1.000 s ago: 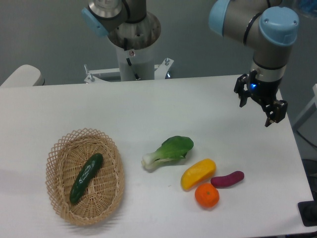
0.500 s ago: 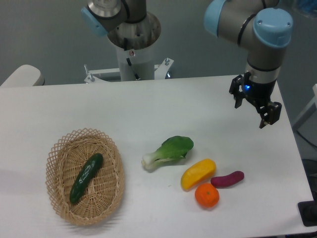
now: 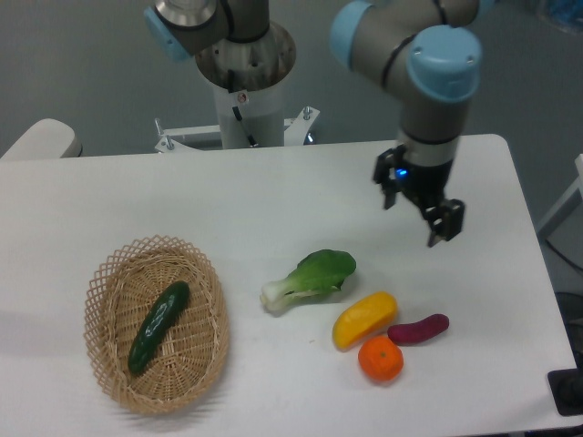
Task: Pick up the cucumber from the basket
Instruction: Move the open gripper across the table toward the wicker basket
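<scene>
The dark green cucumber (image 3: 158, 326) lies slanted inside the oval wicker basket (image 3: 107, 283) at the front left of the table. My gripper (image 3: 412, 217) hangs above the table at right of centre, far from the basket. Its two black fingers are spread apart with nothing between them, so it is open.
A leafy bok choy (image 3: 310, 278) lies mid-table below and left of the gripper. A yellow vegetable (image 3: 363, 319), an orange (image 3: 380, 359) and a purple sweet potato (image 3: 418, 329) cluster at the front right. The robot's base (image 3: 248, 86) stands at the back.
The arm has swung left from the table's right edge toward the centre, carrying the open gripper with it. The vegetables and basket have not moved.
</scene>
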You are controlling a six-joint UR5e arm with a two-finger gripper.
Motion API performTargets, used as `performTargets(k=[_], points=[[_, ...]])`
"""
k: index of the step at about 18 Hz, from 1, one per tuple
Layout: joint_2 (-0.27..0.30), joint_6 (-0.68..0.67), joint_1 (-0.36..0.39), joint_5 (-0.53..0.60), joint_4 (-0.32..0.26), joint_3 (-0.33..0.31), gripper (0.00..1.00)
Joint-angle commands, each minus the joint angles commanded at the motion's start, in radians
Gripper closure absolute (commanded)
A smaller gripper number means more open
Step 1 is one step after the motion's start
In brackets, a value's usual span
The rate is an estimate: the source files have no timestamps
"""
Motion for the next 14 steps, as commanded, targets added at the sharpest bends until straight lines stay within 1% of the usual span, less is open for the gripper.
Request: performTargets(k=[4, 6, 8, 10, 12, 14], points=[[-0.011, -0.282, -0.11, 0.0, 0.006, -0.011, 0.0], [-0.015, -0.364, -0.16, 0.002, 0.008, -0.028, 0.0], [-0.031, -0.465, -0.195, 0.0, 0.011, -0.054, 0.0], [-0.055, -0.578, -0.235, -0.002, 0.015, -0.058, 0.0], [-0.08, -0.619, -0.29, -0.003, 0.029, -0.06, 0.0], [-0.109, -0.672, -0.324, -0.011, 0.066, -0.06, 0.0]])
